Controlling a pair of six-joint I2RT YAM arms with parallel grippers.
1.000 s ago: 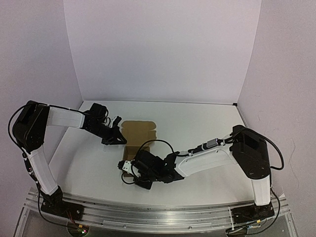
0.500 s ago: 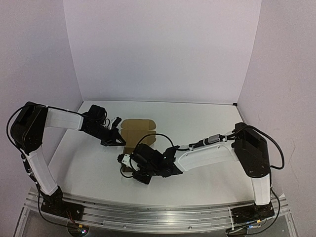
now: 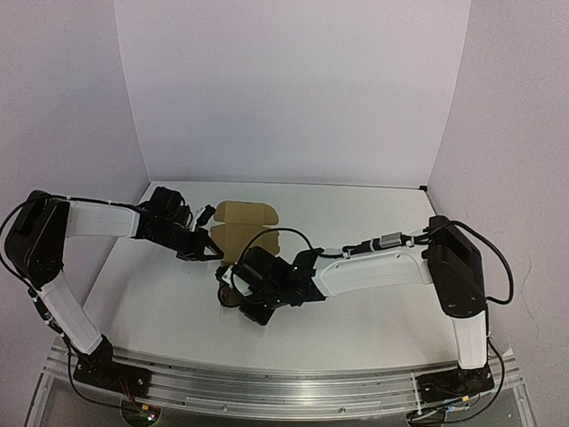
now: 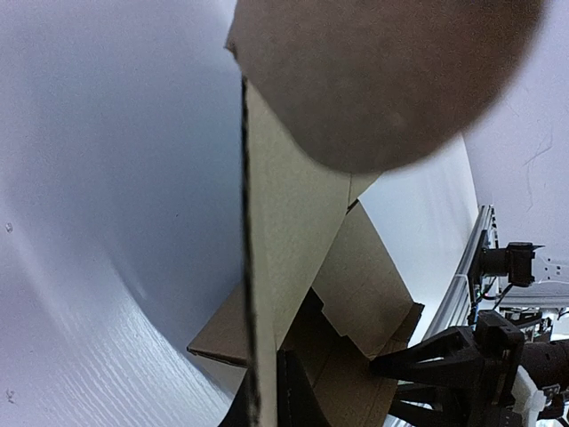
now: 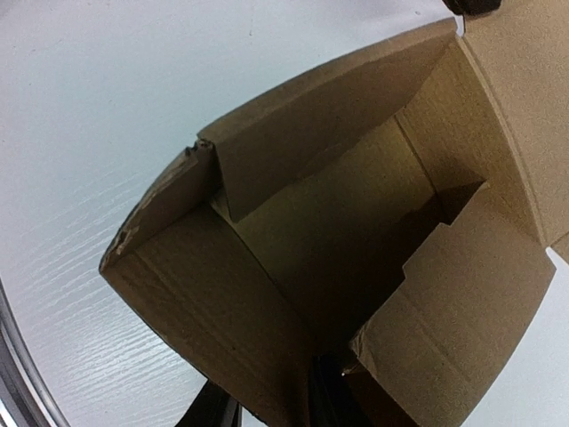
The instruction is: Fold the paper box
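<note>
The lid panel is up. A second ago it lay flat toward the far edge of the tabletop [image 3: 373, 222]; now it stands tilted, its rounded end lifted. The left arm has drawn back a little to the left and the right wrist has pushed in toward the far edge, with the two still crowded in on the paper box [image 3: 236, 236]. I read that as the walls being drawn upright, with the shape turning from sheet to tray.

The box sits left of the middle of the tabletop, about halfway between near and far edges, closer to the left edge than the right.

The left gripper [image 3: 212, 251] is clenched. Its own camera shows a cardboard panel running edge-on straight down into the fingers [image 4: 298, 400], so I take it as pinching that wall of the box.

The right gripper [image 3: 231, 288] is at the near wall. In its wrist view one finger [image 5: 213, 414] shows outside the wall and the other inside, but whether they are pressing or only straddling the wall, I cannot tell.

Count: one box, two grippers, both at it. Looking into the box, I see two inner flaps — one folded along the left wall and a notched one on the right, not yet tucked. By my judgement the lid is far from closing.
</note>
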